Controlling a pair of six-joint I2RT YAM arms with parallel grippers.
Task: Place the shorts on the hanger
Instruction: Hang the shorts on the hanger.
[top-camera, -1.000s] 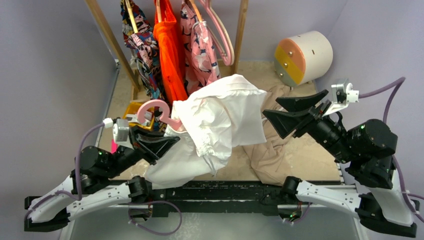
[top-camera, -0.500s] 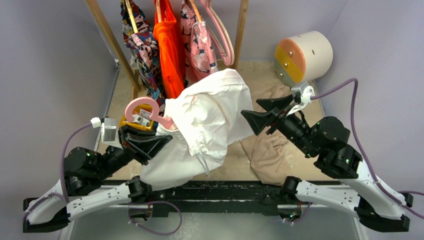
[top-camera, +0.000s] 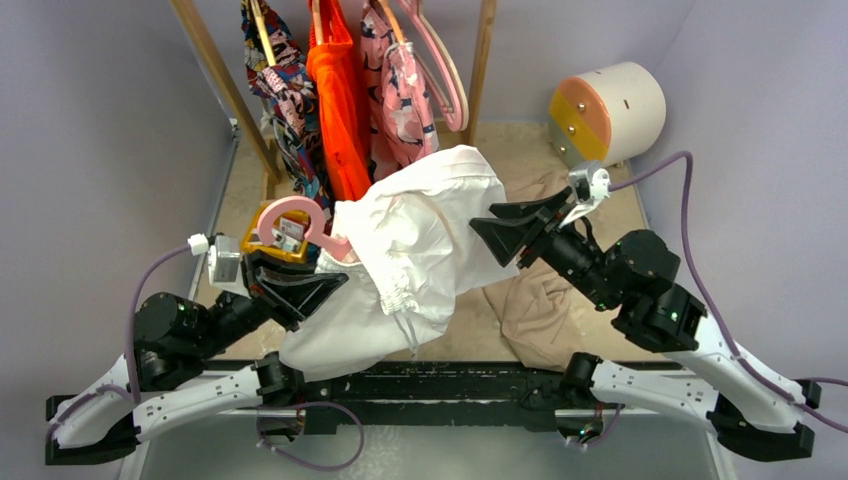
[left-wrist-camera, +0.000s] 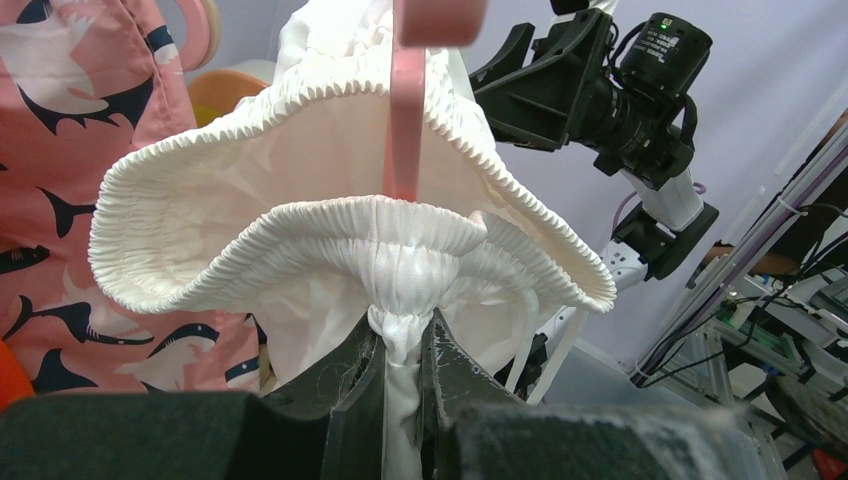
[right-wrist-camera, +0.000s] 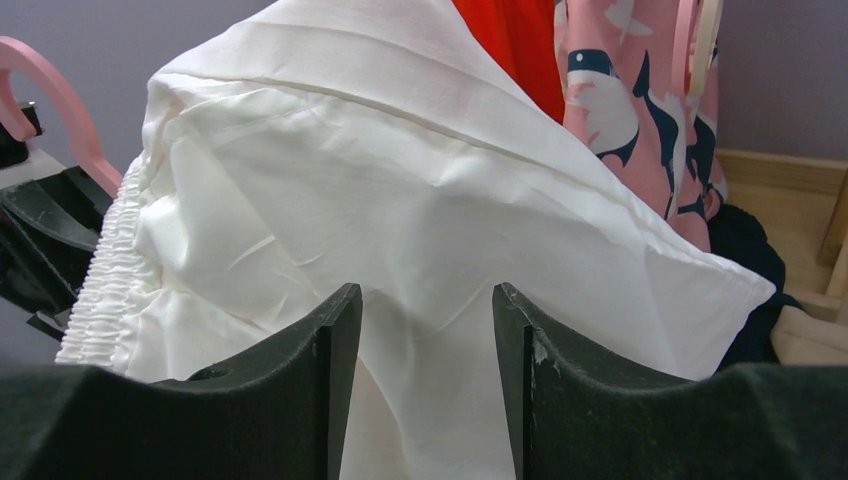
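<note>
The white shorts (top-camera: 420, 235) are hanging bunched over the pink hanger (top-camera: 292, 204), whose arm is running in through their open waistband. Just below the hanger's hook, the left gripper (left-wrist-camera: 405, 385) is pinching the gathered waistband tight. Across the shorts from the hook, the right gripper (right-wrist-camera: 425, 340) is standing partly open, leg cloth showing between its jaws. I cannot tell whether it grips.

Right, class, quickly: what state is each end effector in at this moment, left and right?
Left end effector: shut on the shorts, fabric pinched between its fingers.
Right end effector: open, close against the shorts, gripping nothing.
</note>
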